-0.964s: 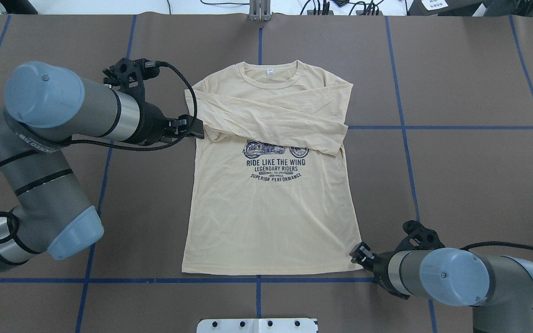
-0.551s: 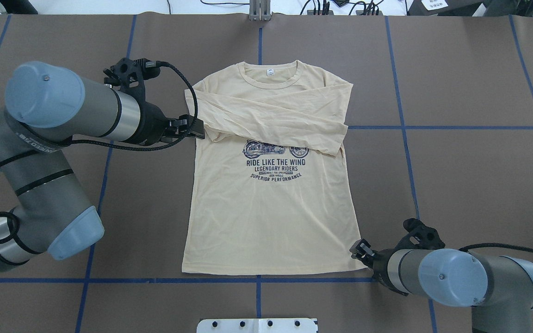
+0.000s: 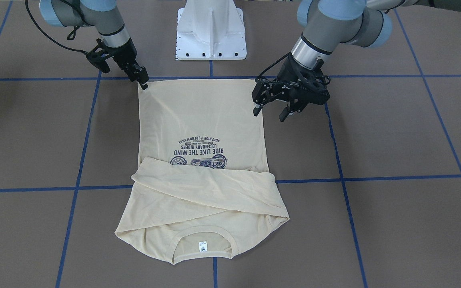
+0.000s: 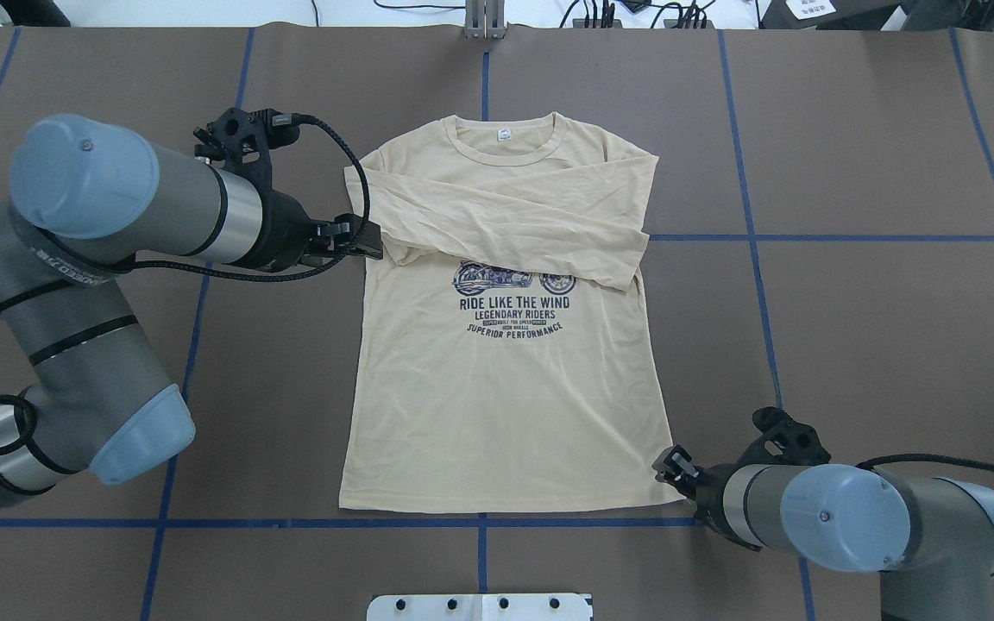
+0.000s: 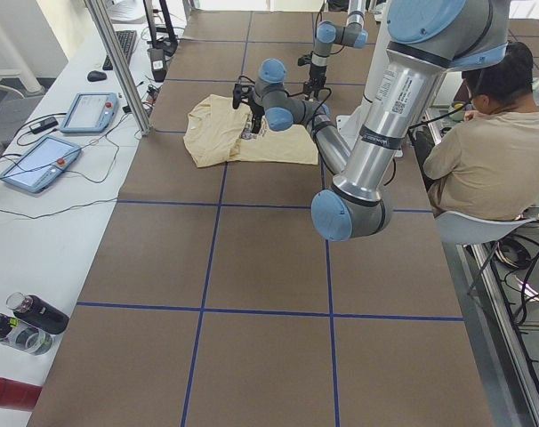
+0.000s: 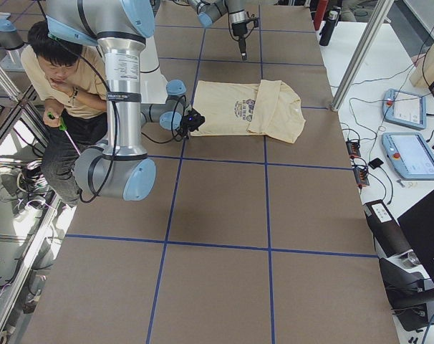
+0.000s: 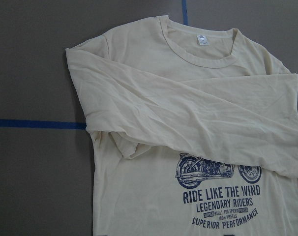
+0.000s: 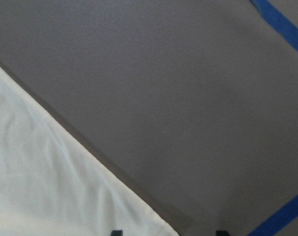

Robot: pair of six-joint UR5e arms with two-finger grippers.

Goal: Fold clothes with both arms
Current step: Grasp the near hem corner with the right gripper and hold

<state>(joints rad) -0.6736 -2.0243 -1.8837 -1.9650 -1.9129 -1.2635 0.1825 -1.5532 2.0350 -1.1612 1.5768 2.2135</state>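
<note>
The cream-yellow long-sleeved shirt (image 4: 506,405) lies flat and face up on the brown table, both sleeves folded across its chest above the navy motorcycle print (image 3: 198,150). My left gripper (image 4: 372,242) hovers open beside the shirt's left edge near the folded sleeve, holding nothing; in the front view its fingers (image 3: 257,112) stand apart above the cloth's side. The left wrist view shows the shirt (image 7: 188,123) from the collar to the print. My right gripper (image 4: 663,470) is open at the hem's right corner (image 3: 143,81), and the right wrist view shows the hem corner (image 8: 50,187) between its fingertips.
The white pedestal base (image 3: 210,32) stands at the near table edge behind the hem. Blue tape lines (image 4: 747,237) grid the brown table. A seated person (image 5: 492,151) is beside the robot. Tablets (image 5: 38,160) and bottles (image 5: 29,320) lie on a side bench.
My right gripper has shifted slightly at the hem's right corner. The left arm and the shirt have not moved.
</note>
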